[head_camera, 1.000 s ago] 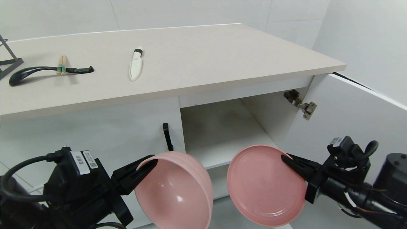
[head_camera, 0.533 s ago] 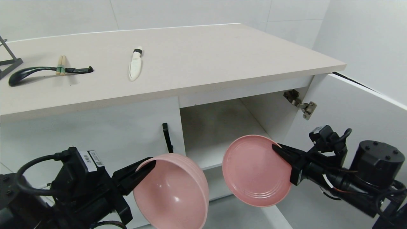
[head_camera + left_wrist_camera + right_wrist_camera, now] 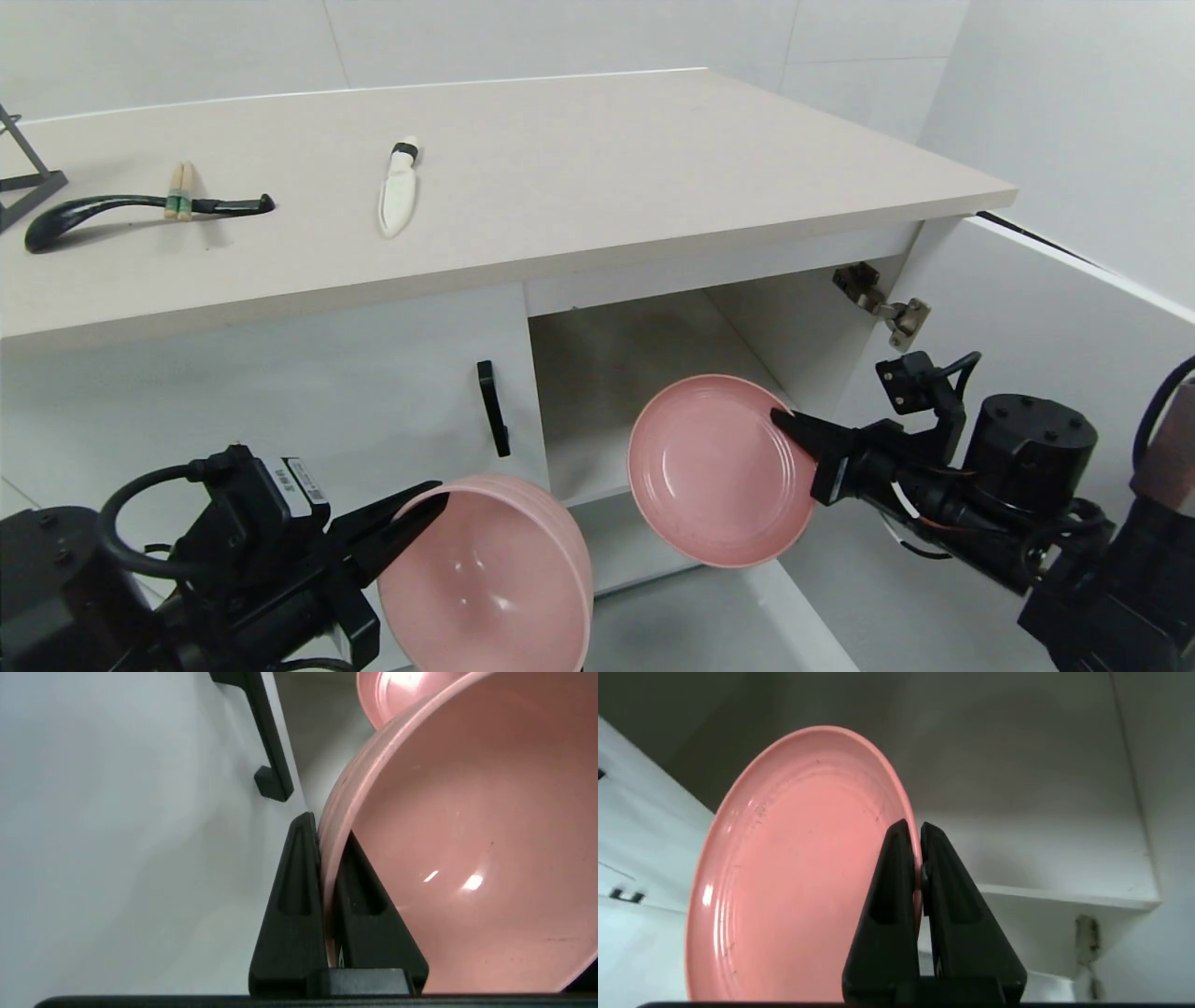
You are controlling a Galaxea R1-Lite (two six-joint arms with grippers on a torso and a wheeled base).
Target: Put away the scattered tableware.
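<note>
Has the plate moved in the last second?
Yes. The plate, clamped in the right gripper, has gone leftward and farther forward toward the open cabinet, judged against the fixed hinge.

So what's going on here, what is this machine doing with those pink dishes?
A two-armed robot is putting tableware away. Its left gripper pinches the rim of a pink bowl, and its right gripper pinches the rim of a pink plate, held on edge at the mouth of the cabinet, whose door is swung open. Neither dish is set down yet. A black spoon, chopsticks and a white knife lie on the countertop.
</note>
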